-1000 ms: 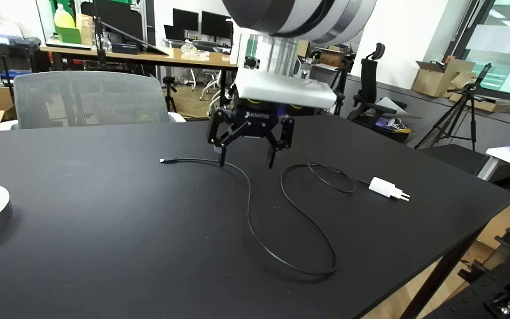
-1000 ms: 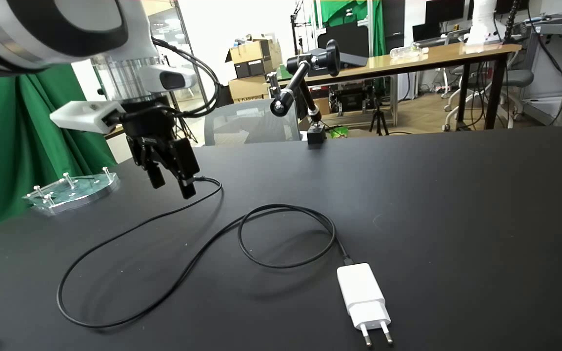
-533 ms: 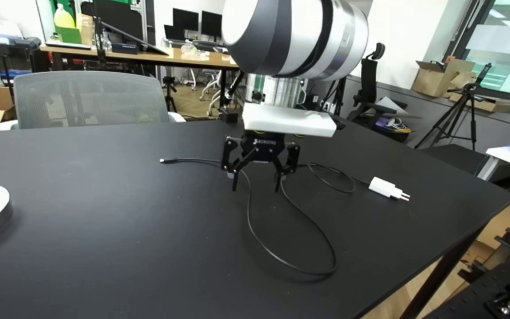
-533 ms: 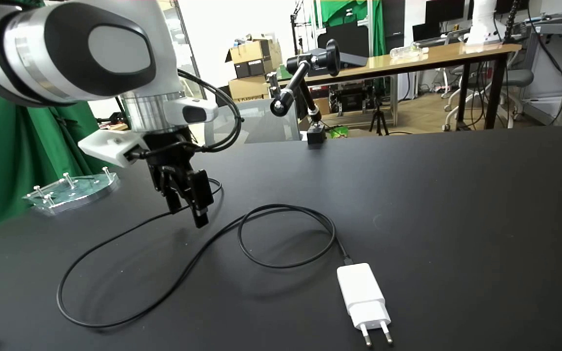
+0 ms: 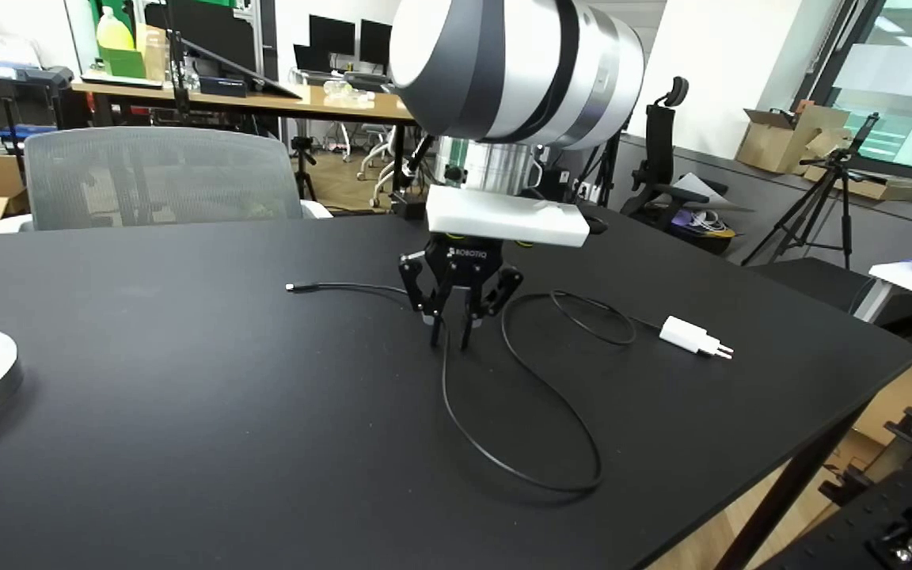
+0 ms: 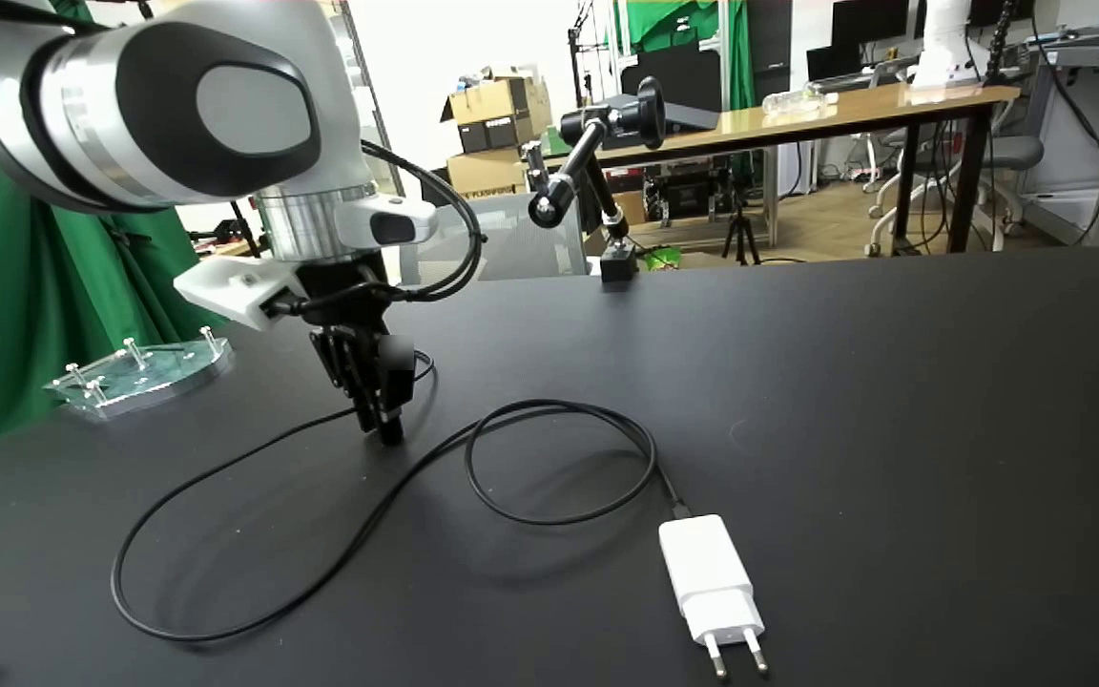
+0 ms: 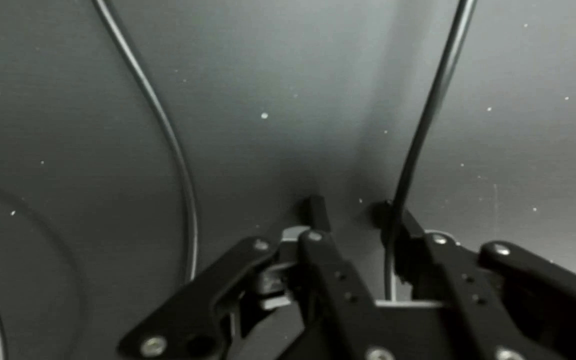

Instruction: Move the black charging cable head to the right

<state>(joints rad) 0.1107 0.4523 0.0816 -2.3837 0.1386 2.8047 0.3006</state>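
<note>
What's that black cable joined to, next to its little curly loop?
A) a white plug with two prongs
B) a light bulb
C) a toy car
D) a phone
A: in both exterior views the black cable leads to a white plug with two prongs sticking out.

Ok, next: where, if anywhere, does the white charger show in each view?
In an exterior view: the white charger lies right of centre, a little below mid-height.
In an exterior view: the white charger lies right of centre, near the bottom edge.
Wrist view: not in the picture.
Shared landmark: the black cable, which shows in all three views.
</note>
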